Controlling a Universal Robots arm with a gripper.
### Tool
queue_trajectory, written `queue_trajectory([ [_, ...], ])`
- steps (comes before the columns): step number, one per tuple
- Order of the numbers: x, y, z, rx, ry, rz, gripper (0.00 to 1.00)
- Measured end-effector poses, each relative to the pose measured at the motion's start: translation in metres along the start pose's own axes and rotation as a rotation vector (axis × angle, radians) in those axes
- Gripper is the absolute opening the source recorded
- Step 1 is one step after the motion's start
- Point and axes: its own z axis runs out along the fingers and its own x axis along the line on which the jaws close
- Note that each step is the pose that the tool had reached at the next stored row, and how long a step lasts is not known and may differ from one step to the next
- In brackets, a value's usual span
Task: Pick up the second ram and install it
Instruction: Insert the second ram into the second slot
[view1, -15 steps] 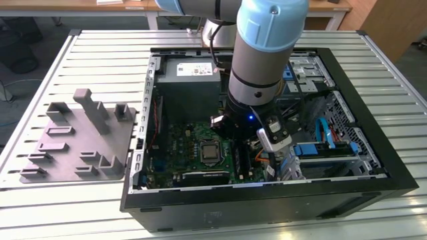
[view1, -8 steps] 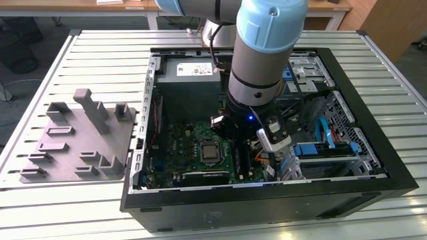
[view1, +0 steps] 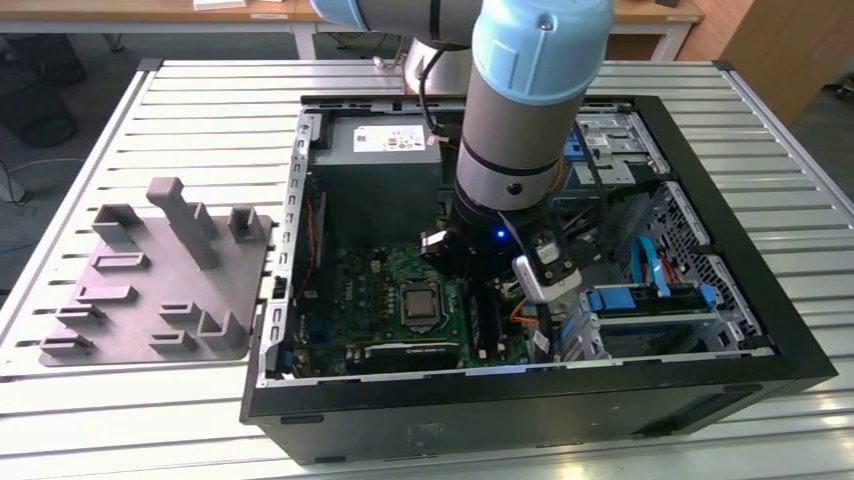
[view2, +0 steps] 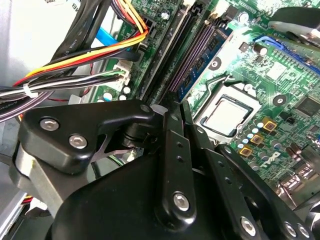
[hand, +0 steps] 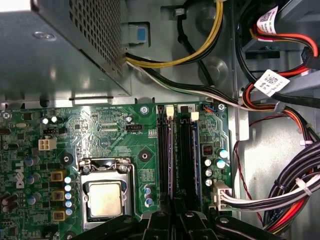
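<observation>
My gripper (view2: 169, 107) is down inside the open computer case (view1: 747, 300), low over the green motherboard (hand: 100, 125). Its black fingers (view2: 172, 150) are drawn together. The second ram (hand: 169, 150), a thin dark stick seen edge-on, runs from between the fingertips along one of the long memory slots (hand: 186, 150) beside the processor socket (hand: 105, 197). In the second wrist view the second ram (view2: 165, 60) shows as a dark strip leading up to the fingertips. In the exterior view the gripper shows below the arm, at the slots.
Cable bundles (hand: 295, 190) crowd the side of the slots away from the socket. The power supply box (hand: 55, 45) overhangs one end of the board. A grey holder plate (view1: 160, 290) with upright blocks lies on the slatted table (view1: 80, 150) at the exterior view's left.
</observation>
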Motion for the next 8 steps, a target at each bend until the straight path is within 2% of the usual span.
queue_trajectory([
  [8,0.0001,0.0017,0.0,0.0,0.0,-0.001,0.14],
])
